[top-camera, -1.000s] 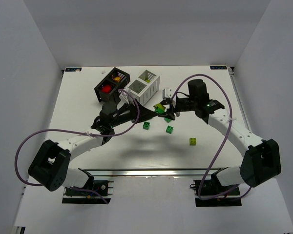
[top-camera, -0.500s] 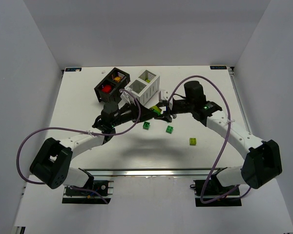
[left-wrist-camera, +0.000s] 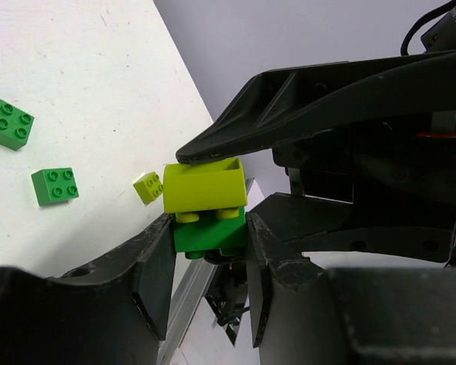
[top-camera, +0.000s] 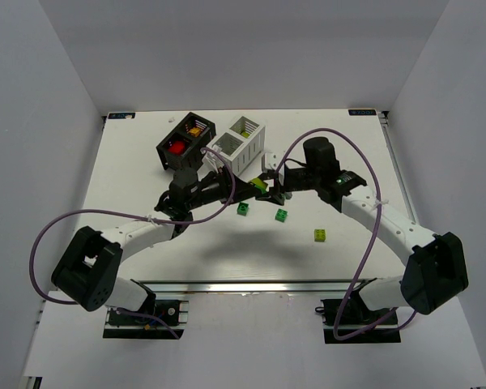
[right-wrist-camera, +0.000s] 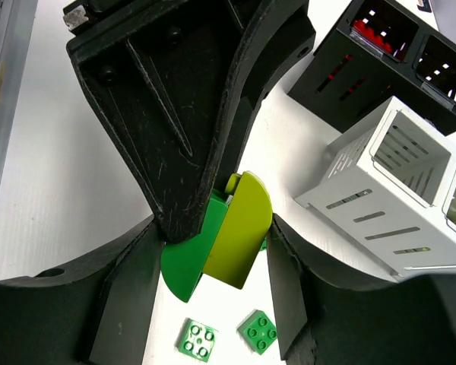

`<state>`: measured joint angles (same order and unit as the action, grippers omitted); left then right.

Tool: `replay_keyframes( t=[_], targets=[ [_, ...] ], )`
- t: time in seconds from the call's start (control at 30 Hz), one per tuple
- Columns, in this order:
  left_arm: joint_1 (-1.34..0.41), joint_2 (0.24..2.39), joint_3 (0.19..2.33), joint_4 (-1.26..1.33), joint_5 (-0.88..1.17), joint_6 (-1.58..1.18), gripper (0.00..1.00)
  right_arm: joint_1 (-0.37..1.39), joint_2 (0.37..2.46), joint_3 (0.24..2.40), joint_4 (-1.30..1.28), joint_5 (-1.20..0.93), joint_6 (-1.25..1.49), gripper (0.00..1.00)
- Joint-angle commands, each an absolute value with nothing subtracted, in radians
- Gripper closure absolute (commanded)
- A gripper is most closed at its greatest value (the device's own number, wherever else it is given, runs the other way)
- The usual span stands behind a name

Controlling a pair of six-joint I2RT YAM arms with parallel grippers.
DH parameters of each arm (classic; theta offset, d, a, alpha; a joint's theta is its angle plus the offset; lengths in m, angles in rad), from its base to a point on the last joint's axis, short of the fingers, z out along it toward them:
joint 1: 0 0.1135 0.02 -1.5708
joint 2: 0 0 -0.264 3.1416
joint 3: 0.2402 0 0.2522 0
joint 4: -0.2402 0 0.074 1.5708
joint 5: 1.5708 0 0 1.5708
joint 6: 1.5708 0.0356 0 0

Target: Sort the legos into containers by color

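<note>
A yellow-green lego [top-camera: 262,183] stuck to a green lego [left-wrist-camera: 209,232] hangs above the table middle, between both grippers. My left gripper [left-wrist-camera: 209,228] is shut on the green one. My right gripper [right-wrist-camera: 213,251] is shut across the pair, one finger against the yellow-green lego [right-wrist-camera: 239,232]. Loose legos lie below: three green [top-camera: 243,209] [top-camera: 283,215] and one yellow-green [top-camera: 320,235]. The black container [top-camera: 186,139] holds a red lego [top-camera: 176,147] and an orange-yellow one [top-camera: 196,128]. The white container [top-camera: 239,142] stands beside it.
Both arms reach in from the near edge and meet just in front of the white container [right-wrist-camera: 395,190]. Purple cables loop off each arm. White walls close in the table on the left, right and far sides.
The right gripper has carried the joined pair a little to the left. The left gripper's jaws have closed onto the green lego.
</note>
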<state>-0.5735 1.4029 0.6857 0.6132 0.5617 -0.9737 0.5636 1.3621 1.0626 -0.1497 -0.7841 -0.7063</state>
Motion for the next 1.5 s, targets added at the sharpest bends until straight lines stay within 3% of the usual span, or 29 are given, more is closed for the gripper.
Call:
replay_keyframes(
  t=[0.0, 0.07, 0.1, 0.17, 0.2, 0.4, 0.93, 1.47],
  targets=[
    [-0.578, 1.396, 0.716, 0.637, 0.575, -0.962, 0.95, 0.575, 1.331, 1.054, -0.112, -0.792, -0.683, 0.83],
    [-0.578, 1.391, 0.712, 0.638, 0.575, -0.957, 0.97, 0.575, 1.336, 1.054, -0.109, -0.779, -0.678, 0.65],
    [-0.578, 1.388, 0.710, 0.624, 0.577, -0.951, 1.00, 0.575, 1.336, 1.054, -0.107, -0.775, -0.670, 0.44],
    [-0.578, 1.370, 0.715, 0.588, 0.571, -0.901, 1.00, 0.575, 1.341, 1.057, -0.110, -0.775, -0.660, 0.18],
    [-0.578, 1.359, 0.721, 0.527, 0.565, -0.873, 1.00, 0.575, 1.342, 1.061, -0.123, -0.775, -0.661, 0.11],
    [-0.578, 1.264, 0.716, 0.290, 0.473, -0.625, 1.00, 0.569, 1.330, 1.078, -0.271, -0.807, -0.752, 0.11],
    [-0.627, 1.028, 0.620, 0.083, 0.448, -0.057, 1.00, 0.560, 1.462, 1.291, -0.576, -1.006, -0.920, 0.11],
    [-0.758, 1.023, 0.686, -0.072, 0.364, 0.195, 1.00, 0.626, 1.718, 1.611, -1.126, -1.078, -1.325, 0.28]
  ],
)
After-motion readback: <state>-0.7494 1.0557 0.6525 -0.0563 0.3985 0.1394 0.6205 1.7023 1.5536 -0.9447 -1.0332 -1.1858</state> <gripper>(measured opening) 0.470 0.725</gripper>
